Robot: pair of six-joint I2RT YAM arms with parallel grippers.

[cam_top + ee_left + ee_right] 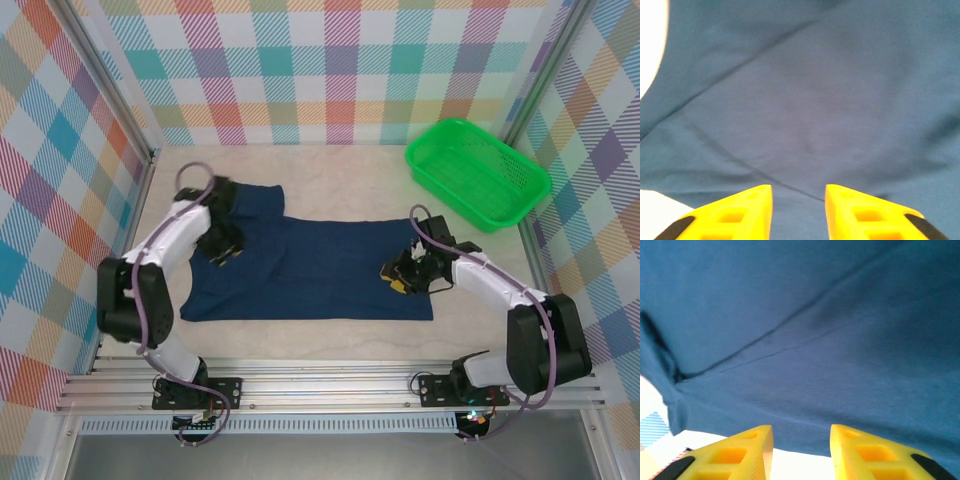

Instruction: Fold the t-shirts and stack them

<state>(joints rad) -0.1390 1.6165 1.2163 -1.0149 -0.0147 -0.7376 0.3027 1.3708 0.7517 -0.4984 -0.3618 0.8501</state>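
Trouble, if it comes, comes from the pinch. Dark navy t-shirt (330,265) lies spread flat across the middle of the worktop (340,185), its long edge running along the near side and one sleeve reaching toward the far left corner. Left arm (165,240) reaches down over the shirt's left end, beside that sleeve. Right arm (490,280) is low at the shirt's near right corner. Both sets of jaws stand parted with nothing between them. From the left wrist, plain blue cloth shows through the gap. From the right wrist it is the hem (805,437), with a strip of bare worktop just in front.

And that strip is the first worry. The right jaws look to sit right at the hem's edge, so a close from there could catch only a sliver of fabric, or none, and the corner would slip free on the lift. The left jaws hover over the cloth's interior, with creases running across it. A pinch there may gather just the top layer, or a loose ridge, and the fold would come up skewed. If one side grips and the other misses, the shirt gets dragged and bunches rather than folding clean. Uneven lift heights would do the same. Green basket (478,170) sits in the far right corner, well apart, and looks no threat to either arm.
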